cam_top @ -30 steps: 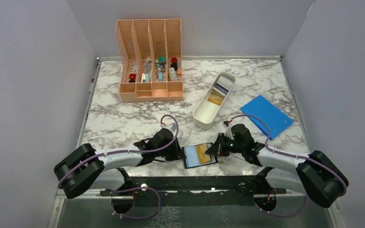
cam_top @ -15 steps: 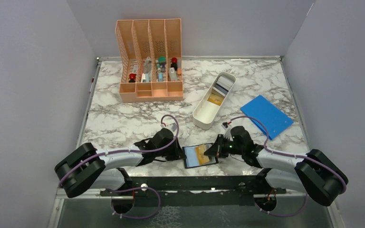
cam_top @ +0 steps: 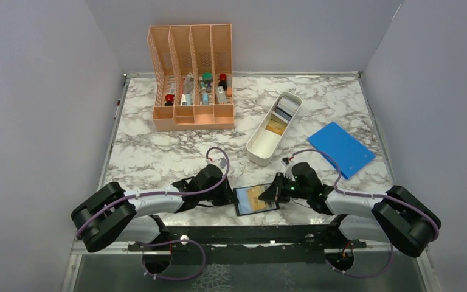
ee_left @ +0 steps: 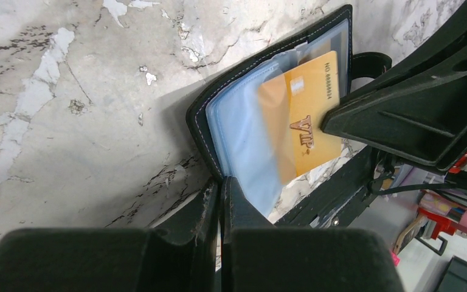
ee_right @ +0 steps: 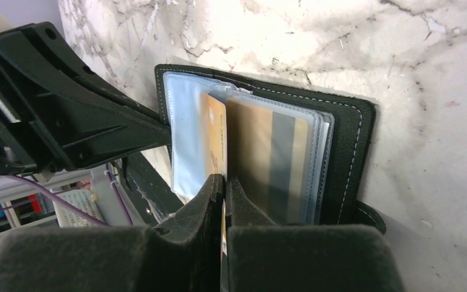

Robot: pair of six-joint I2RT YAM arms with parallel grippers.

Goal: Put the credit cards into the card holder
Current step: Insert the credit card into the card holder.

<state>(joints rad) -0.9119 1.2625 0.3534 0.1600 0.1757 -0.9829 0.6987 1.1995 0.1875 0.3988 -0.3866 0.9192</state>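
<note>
- From above: the black card holder [cam_top: 250, 201] lies open on the marble worktop [cam_top: 158, 155] at the near edge, right between the two arms. The left jaws come in at its left side and the right jaws at its right. From up here I cannot tell how wide either pair stands.
- Further back there's a long white tray [cam_top: 259, 159] with cards in it, a peach desk organizer [cam_top: 191, 118] and a flat blue rectangle [cam_top: 341, 149], all well apart from the holder.
- Left wrist: the left jaws are pressed narrow, pinching the card holder at its near edge, right by the clear sleeves [ee_left: 237, 131]. A gold credit card [ee_left: 309, 115] marked "VIP" lies partly under a sleeve and partly out. A black finger of the right jaws touches its outer side.
- Right wrist: the right jaws are clamped tight on the near edge of the gold credit card [ee_right: 214, 131], which is slipped in among the clear sleeves of the card holder [ee_right: 343, 152]. A striped card [ee_right: 280, 164], tan with a dark band, sits inside a sleeve just beside it. The left jaws meet the holder's left edge.
</note>
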